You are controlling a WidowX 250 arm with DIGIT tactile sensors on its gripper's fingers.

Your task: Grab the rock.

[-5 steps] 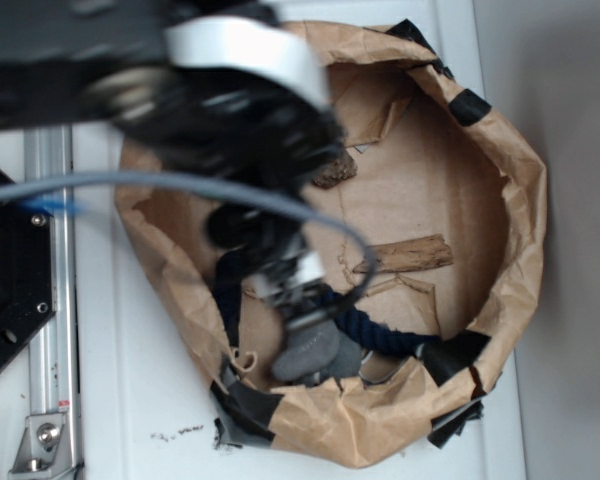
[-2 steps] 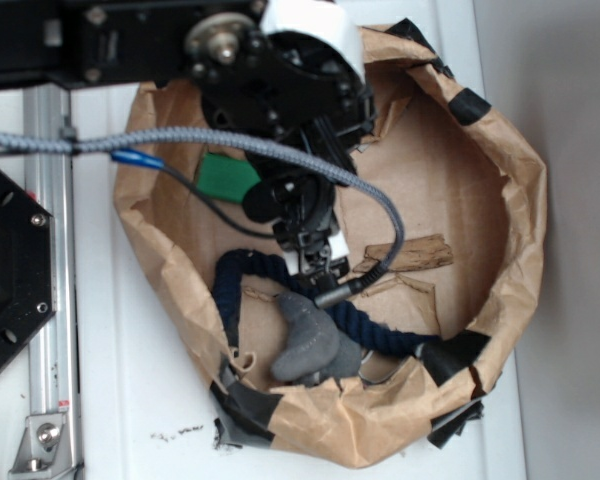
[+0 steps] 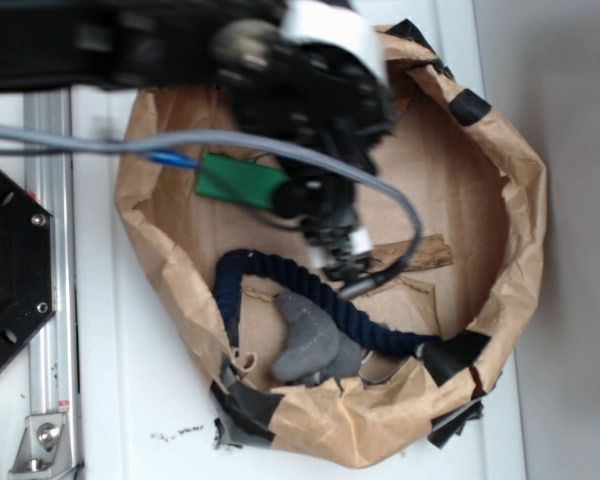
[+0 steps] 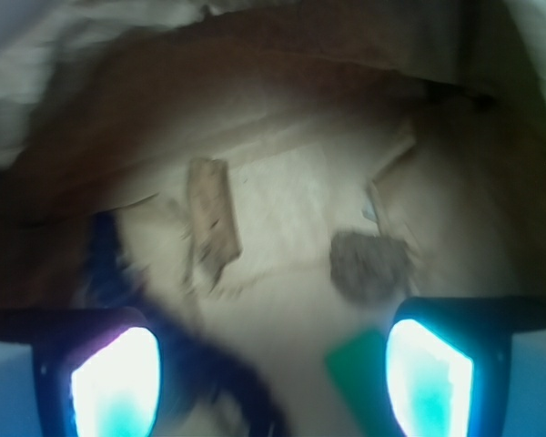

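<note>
In the wrist view the rock (image 4: 371, 264) is a dark lumpy chunk on the brown paper floor, ahead of my gripper (image 4: 271, 378) and slightly to the right. The gripper is open, its two glowing fingers wide apart with nothing between them. The picture is blurred by motion. In the exterior view the arm hides the rock. There my gripper (image 3: 340, 262) hangs over the middle of the bag, between the green block (image 3: 240, 182) and the wood strip (image 3: 420, 252).
Everything lies inside a crumpled brown paper bag (image 3: 500, 150) with black tape on its rim. A dark blue rope (image 3: 280, 280) curls along the near side beside a grey soft piece (image 3: 308, 340). The green block (image 4: 359, 364) and wood strip (image 4: 211, 218) flank the rock.
The arm has shifted a little to the right. The gripper has left the grey piece and now hangs near the wood strip. The green block is uncovered; the arm now covers the rock.
</note>
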